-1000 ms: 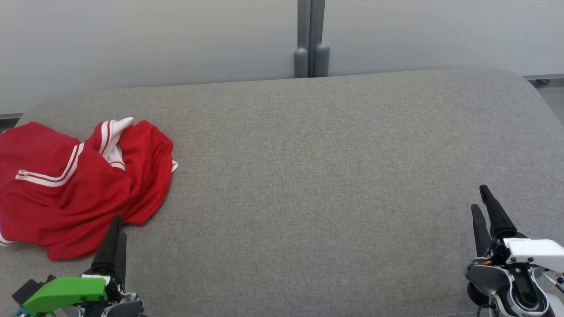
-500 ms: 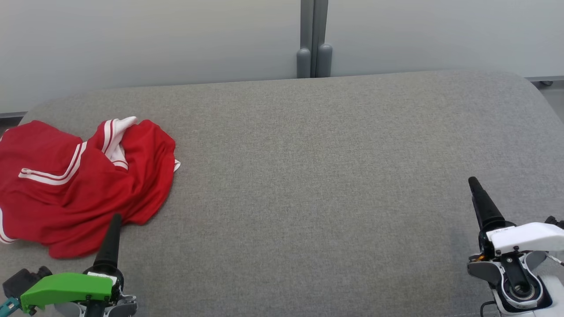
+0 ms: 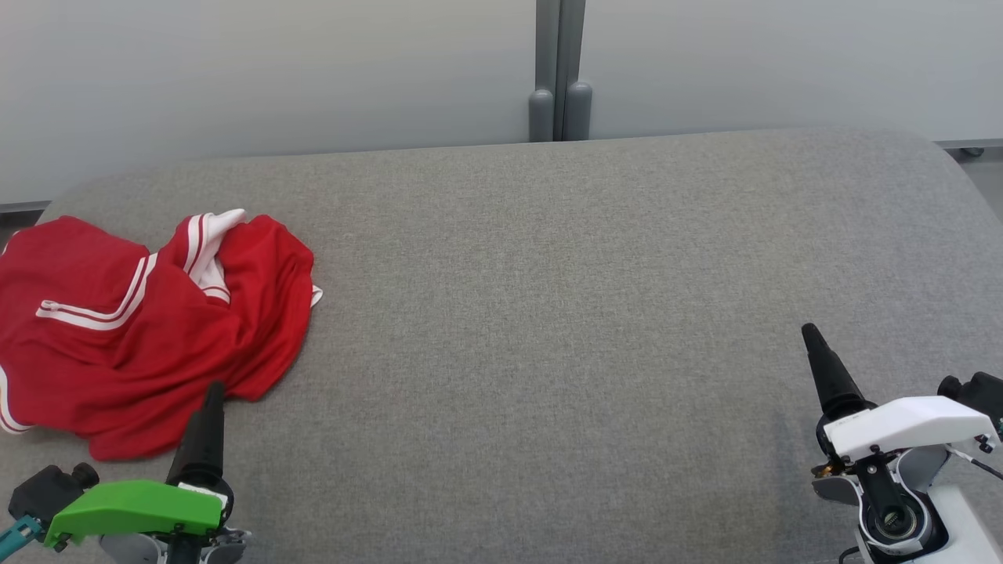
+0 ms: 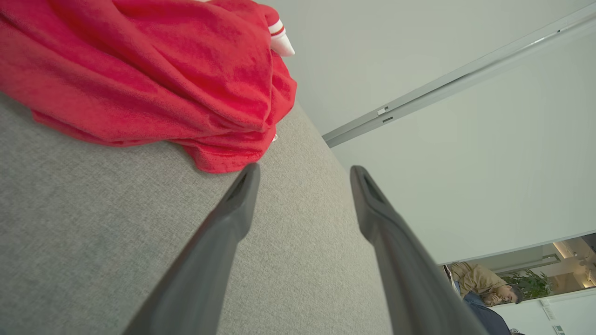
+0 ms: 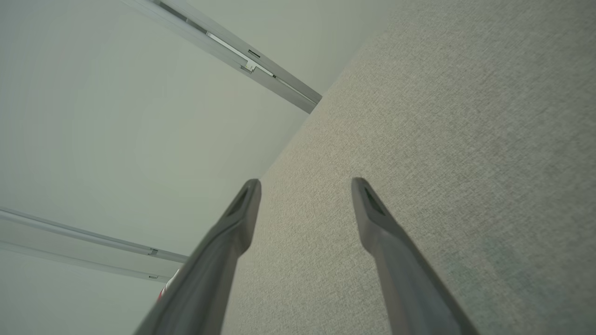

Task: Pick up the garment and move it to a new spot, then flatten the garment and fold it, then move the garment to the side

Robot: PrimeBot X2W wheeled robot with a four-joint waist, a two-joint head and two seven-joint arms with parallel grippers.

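Observation:
The garment point(image 3: 149, 329) is red with white stripes and lies crumpled at the left end of the grey fabric surface point(image 3: 548, 313). My left gripper point(image 3: 213, 389) stands open just in front of its near hem, nothing between the fingers. In the left wrist view the garment point(image 4: 139, 70) bunches up just beyond the left gripper point(image 4: 303, 171), whose left fingertip point(image 4: 249, 177) is close to the hem without touching it. My right gripper point(image 3: 811, 333) is far to the right, over bare fabric. In the right wrist view the right gripper point(image 5: 305, 184) is open and empty.
Pale wall panels run behind the surface, with a grey post point(image 3: 558, 78) at the back centre. The surface rounds off at its far right corner point(image 3: 932, 149). A seated person point(image 4: 484, 284) shows far off in the left wrist view.
My right gripper has moved left across the surface, staying open. The head camera has shifted a little. The garment and the left gripper have stayed where they were.

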